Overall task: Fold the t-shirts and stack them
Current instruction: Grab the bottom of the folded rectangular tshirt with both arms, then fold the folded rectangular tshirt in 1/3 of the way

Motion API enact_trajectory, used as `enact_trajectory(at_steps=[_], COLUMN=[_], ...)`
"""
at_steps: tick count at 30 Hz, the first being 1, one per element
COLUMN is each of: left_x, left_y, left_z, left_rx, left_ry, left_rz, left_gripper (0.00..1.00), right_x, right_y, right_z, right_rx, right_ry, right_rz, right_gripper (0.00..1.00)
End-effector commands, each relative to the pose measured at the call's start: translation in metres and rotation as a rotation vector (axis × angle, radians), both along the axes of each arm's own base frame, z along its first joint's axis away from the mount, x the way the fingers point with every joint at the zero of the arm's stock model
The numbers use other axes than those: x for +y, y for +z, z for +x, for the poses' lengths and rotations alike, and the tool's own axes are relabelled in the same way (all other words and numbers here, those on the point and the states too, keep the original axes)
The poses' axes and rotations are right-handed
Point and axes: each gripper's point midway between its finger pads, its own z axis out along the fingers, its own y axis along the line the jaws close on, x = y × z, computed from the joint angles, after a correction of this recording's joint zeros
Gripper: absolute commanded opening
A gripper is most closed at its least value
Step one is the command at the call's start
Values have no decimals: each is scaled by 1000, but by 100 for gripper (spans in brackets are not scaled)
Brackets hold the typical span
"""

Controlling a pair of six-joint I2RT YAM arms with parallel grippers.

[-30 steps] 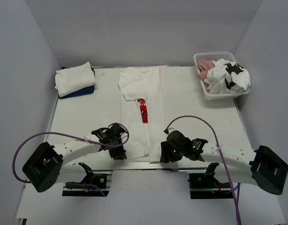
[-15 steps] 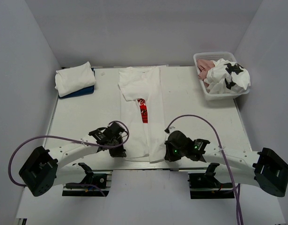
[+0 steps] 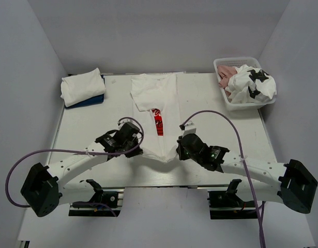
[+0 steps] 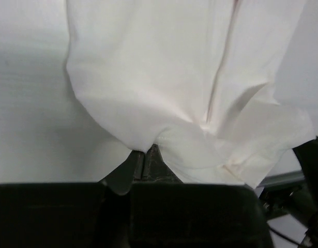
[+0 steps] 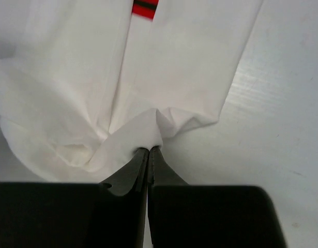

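Observation:
A white t-shirt with a red chest print (image 3: 154, 98) lies lengthwise in the table's middle, its sides folded in to a narrow strip. My left gripper (image 3: 138, 152) is shut on its near left hem corner (image 4: 148, 139). My right gripper (image 3: 178, 151) is shut on its near right hem corner (image 5: 148, 139). Both hold the hem lifted off the table, and the cloth sags between them. A folded white tee (image 3: 82, 87) lies on a folded blue one (image 3: 94, 100) at the far left. A dusty-pink tee (image 3: 227, 72) and a white tee with black patches (image 3: 254, 82) lie in the basket.
The white lattice basket (image 3: 236, 105) stands at the far right corner. The table's near edge (image 3: 159, 182) runs on the near side of the lifted hem. Purple cables arc over both arms.
Both grippers have moved from the table's near edge away toward the far side, lifting the shirt's near hem with them. The hem now hangs raised between them.

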Motion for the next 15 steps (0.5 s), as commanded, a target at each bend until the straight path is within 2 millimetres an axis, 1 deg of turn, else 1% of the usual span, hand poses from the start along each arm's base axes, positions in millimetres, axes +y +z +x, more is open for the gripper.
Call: enact_trajectory(at_steps=[1,2,3,4,5,6,7,8,9,10,11,12,13,14,15], left_x=[6,6,9,9,9,10,13,16,17,16,22,24,26,31,31], left_y=[26,39,42,45,50,52,52,61,53,63,63,64,68,70,74], left_z=[41,54,61,68,82,90,96,109,114,126,131,136,145,154,163], left_rx=[-132,-169,-176,-186,-200,-208,-209,-233,-210,-234,-230,-232,-244,-256,-281], left_ry=[95,125,147,161,200,206,224,258,264,287,308,312,324,339,327], left_rz=[68,92,112,133,155,171,194,208,233,229,245,249,264,262,263], left_gripper=[0,0,0,0,0,0,0,0,0,0,0,0,0,0,0], right_x=[8,10,6,2,6,1,1,3,12,17,19,21,34,32,37], right_y=[44,51,62,60,75,74,78,84,82,95,98,80,99,101,92], right_z=[52,58,71,79,89,100,106,113,122,134,141,150,158,167,175], right_rx=[-193,-211,-254,-266,-307,-324,-331,-348,-342,-350,-353,-332,-342,-350,-346], right_ry=[-181,-206,-266,-291,-320,-351,-361,-379,-379,-374,-375,-365,-351,-365,-357], right_rz=[62,81,73,45,70,37,43,66,78,105,106,47,87,92,85], right_gripper=[0,0,0,0,0,0,0,0,0,0,0,0,0,0,0])
